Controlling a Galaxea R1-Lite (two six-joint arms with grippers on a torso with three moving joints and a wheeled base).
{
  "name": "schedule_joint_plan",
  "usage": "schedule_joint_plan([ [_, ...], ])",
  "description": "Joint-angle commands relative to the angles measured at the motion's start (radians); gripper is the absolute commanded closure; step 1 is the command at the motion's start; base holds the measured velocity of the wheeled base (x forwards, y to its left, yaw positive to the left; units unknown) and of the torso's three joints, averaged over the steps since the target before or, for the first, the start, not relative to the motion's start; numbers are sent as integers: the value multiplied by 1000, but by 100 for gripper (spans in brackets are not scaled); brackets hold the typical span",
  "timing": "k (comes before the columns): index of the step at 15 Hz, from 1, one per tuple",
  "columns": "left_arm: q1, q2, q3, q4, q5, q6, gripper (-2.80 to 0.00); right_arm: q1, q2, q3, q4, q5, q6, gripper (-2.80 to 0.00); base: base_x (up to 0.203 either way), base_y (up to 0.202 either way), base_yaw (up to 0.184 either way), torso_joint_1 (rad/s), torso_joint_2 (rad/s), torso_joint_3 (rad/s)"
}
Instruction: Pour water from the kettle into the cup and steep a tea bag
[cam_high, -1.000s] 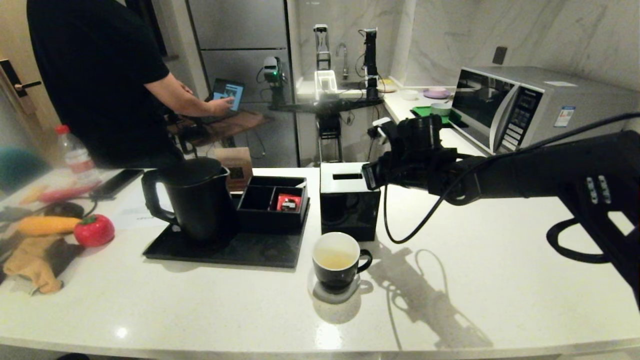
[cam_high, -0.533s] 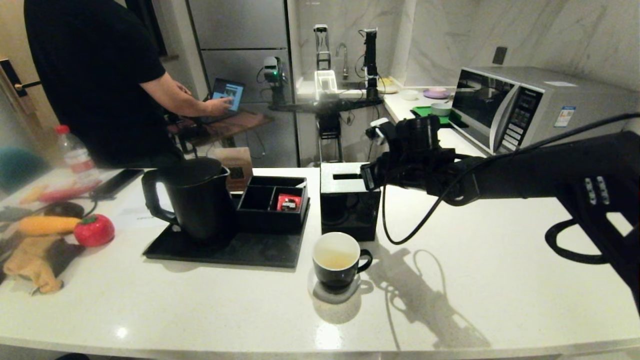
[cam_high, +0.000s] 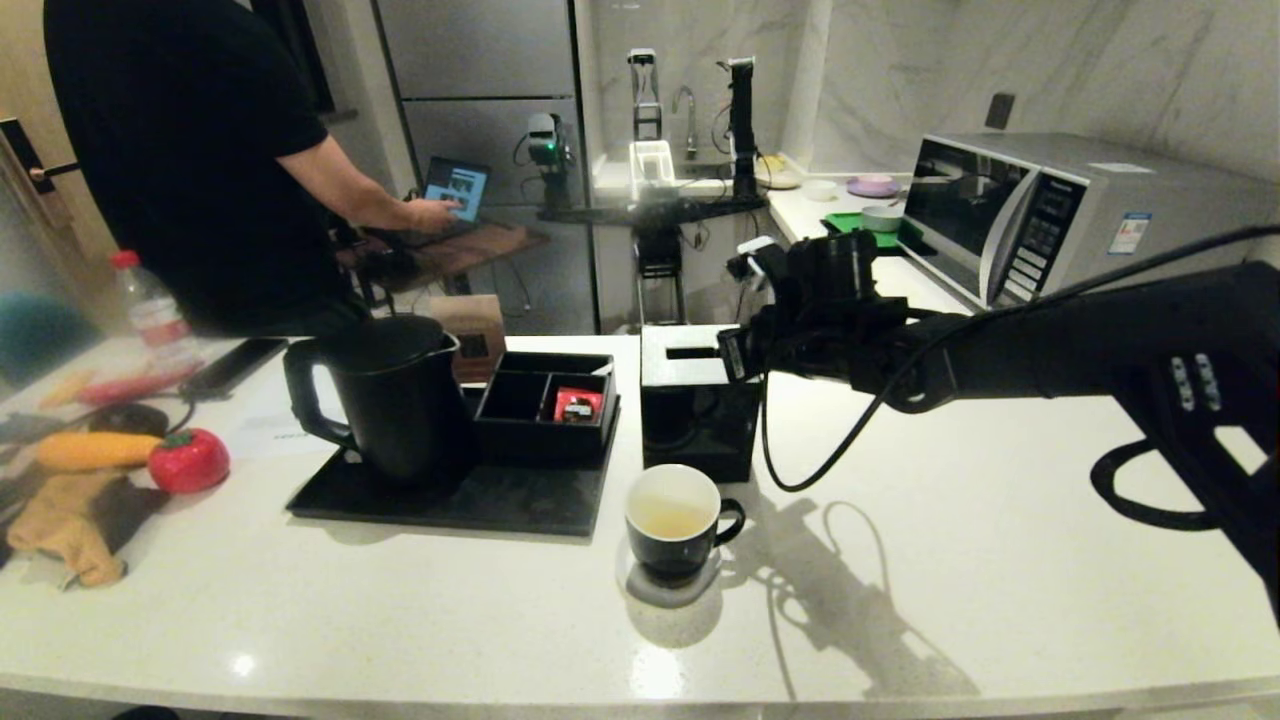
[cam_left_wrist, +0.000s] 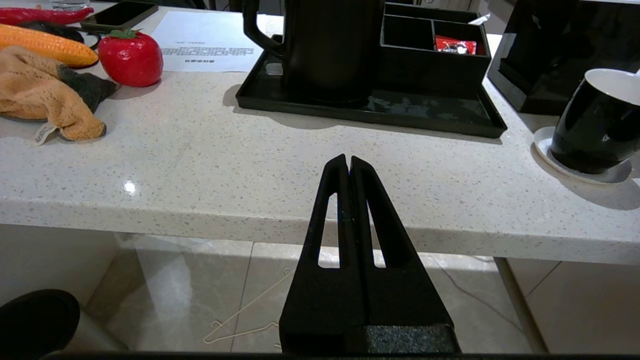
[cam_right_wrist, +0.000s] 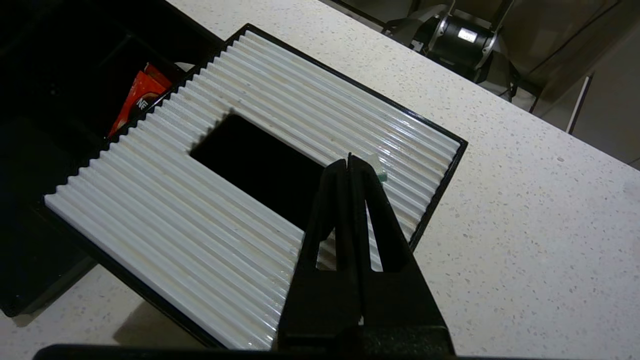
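Over the tissue box (cam_right_wrist: 280, 165), your right gripper (cam_right_wrist: 349, 162) sits pinched shut on a small thin tag, likely the tea bag's. Cup (cam_high: 675, 520) lies toward 7 o'clock, kettle (cam_high: 385, 400) toward 9. Left gripper (cam_left_wrist: 348, 162) parked shut.

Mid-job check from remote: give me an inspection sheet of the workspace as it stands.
Surface: white speckled counter, dry where visible.
Job's things: kettle upright on black tray; cup on a coaster, holding pale liquid; tea bag: likely its small tag at the right gripper's fingertips.
Clutter: red packet in the organiser box; tissue box; toy tomato, cloth.
Grippers: right gripper shut, above the tissue box's ribbed top; left gripper shut, parked at the counter's near edge.
Cables: black cable hangs from the right arm.
Surroundings: person at a laptop; microwave.
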Motion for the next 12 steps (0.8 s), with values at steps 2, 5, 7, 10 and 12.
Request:
schedule_joint_plan([
  [2,0,0,0,0,0,-1,0,13,-1,0,-5,0,-1,0,0,0,0,0,0,0],
  [5,0,0,0,0,0,-1,0,22,0,0,-5,0,-3,0,0,0,0,0,0,0],
  [7,0,0,0,0,0,-1,0,22,-1,0,-5,0,-3,0,0,0,0,0,0,0],
  [10,0,0,0,0,0,-1,0,16,3,-12,-17,0,-2,0,0,0,0,0,0,0],
  [12,0,0,0,0,0,-1,0,-2,5,-13,-18,0,-3,0,0,0,0,0,0,0],
])
